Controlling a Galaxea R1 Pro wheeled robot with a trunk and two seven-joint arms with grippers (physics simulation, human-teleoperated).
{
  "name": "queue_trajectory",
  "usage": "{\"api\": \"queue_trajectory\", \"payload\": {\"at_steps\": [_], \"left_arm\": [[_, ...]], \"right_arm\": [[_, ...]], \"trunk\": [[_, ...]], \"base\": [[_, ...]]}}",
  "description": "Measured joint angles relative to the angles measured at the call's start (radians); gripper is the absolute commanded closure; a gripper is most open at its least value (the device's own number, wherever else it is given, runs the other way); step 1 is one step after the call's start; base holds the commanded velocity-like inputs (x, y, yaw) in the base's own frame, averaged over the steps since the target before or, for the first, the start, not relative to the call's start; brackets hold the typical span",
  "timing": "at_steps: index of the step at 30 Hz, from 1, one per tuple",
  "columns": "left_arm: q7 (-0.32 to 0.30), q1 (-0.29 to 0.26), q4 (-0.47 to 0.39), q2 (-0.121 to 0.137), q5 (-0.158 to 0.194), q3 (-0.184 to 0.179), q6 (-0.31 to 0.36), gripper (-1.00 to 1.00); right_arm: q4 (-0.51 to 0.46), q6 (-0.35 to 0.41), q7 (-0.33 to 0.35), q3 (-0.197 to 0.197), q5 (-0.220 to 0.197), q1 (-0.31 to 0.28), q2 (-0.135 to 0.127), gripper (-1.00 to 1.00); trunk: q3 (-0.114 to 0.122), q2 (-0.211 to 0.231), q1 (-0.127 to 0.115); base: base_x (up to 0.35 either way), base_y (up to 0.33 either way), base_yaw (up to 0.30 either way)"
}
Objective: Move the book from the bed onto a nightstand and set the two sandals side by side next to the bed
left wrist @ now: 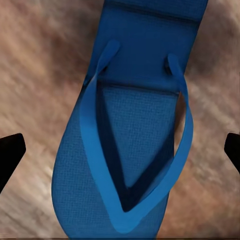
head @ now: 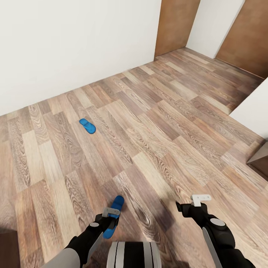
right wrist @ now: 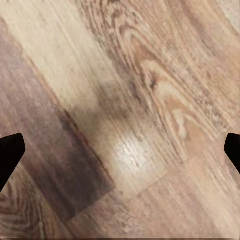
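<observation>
Near sandal (head: pixel 114 216): bright blue flip-flop with a Y-strap, flat on the wood-grain plank floor (head: pixel 160 141) at 6 o'clock.
Far sandal (head: pixel 87 125): at 10 o'clock, well apart.
Left hand (head: pixel 110 215): spread — directly above the near sandal.
Right hand (head: pixel 196 203): spread — over bare planks.

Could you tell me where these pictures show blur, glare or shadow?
Left wrist view: the near sandal is sharp, the floor beside it smeared. Right wrist view: a pale glare patch on the planks, with a soft dark shadow next to it. Head view: soft dark shadows on the floor near the hands, the far sandal crisp.
</observation>
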Motion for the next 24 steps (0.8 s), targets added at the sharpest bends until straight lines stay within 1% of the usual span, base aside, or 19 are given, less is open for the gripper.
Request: {"api": "queue_trajectory", "payload": {"at_steps": [3, 14, 18, 24], "left_arm": [[0.000, 0.000, 0.000, 0.000, 0.000, 0.000, 0.000, -1.00], [0.000, 0.000, 0.000, 0.000, 0.000, 0.000, -0.001, -1.00], [0.000, 0.000, -0.001, 0.000, 0.000, 0.000, -0.002, -1.00], [0.000, 0.000, -0.002, -0.001, 0.000, 0.000, -0.003, -1.00]], "right_arm": [[0.000, 0.000, 0.000, 0.000, 0.000, 0.000, 0.000, -1.00], [0.000, 0.000, 0.000, 0.000, 0.000, 0.000, -0.001, -1.00], [0.000, -0.001, 0.000, 0.000, 0.001, 0.000, -0.001, -1.00], [0.000, -0.002, 0.000, 0.000, 0.001, 0.000, -0.001, -1.00]], "trunk": [[-0.012, -0.001, 0.001], [-0.012, -0.001, 0.001], [-0.027, -0.002, 0.003], [-0.027, -0.002, 0.003]], "base": [[0.000, 0.000, 0.000], [0.000, 0.000, 0.000], [0.000, 0.000, 0.000], [0.000, 0.000, 0.000]]}}
